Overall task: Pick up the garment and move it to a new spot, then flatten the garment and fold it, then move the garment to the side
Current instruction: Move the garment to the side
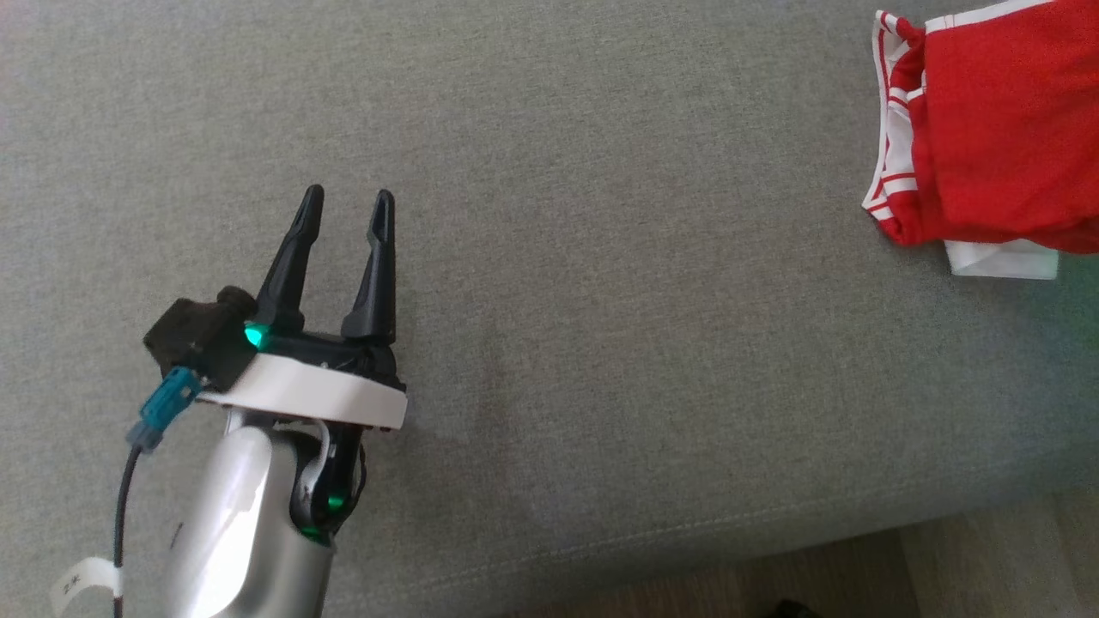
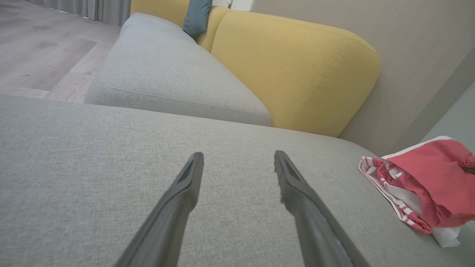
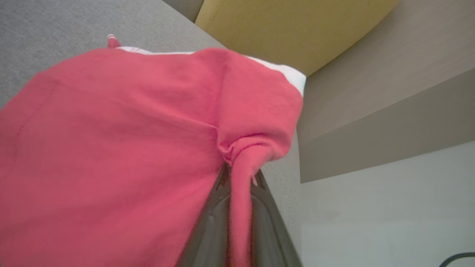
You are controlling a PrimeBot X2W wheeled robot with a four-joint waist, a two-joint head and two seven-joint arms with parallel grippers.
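Observation:
The garment (image 1: 996, 129) is red with white striped trim and lies folded at the far right of the grey sofa seat (image 1: 601, 257). In the left wrist view the garment (image 2: 426, 185) sits off to the right on the cushion. My left gripper (image 1: 345, 206) hovers over bare cushion well left of it, open with nothing between its fingers (image 2: 185, 193). In the right wrist view my right gripper (image 3: 239, 174) is shut on a pinched fold of the garment (image 3: 130, 148), whose red cloth drapes over the dark fingers (image 3: 211, 222).
A yellow backrest (image 2: 297, 66) stands behind the seat, with a second grey cushion (image 2: 167, 74) and a teal pillow (image 2: 196, 15) beyond. The seat's front edge (image 1: 773, 532) drops to wooden floor (image 1: 987, 566). A beige wall (image 3: 389, 74) lies beyond the garment.

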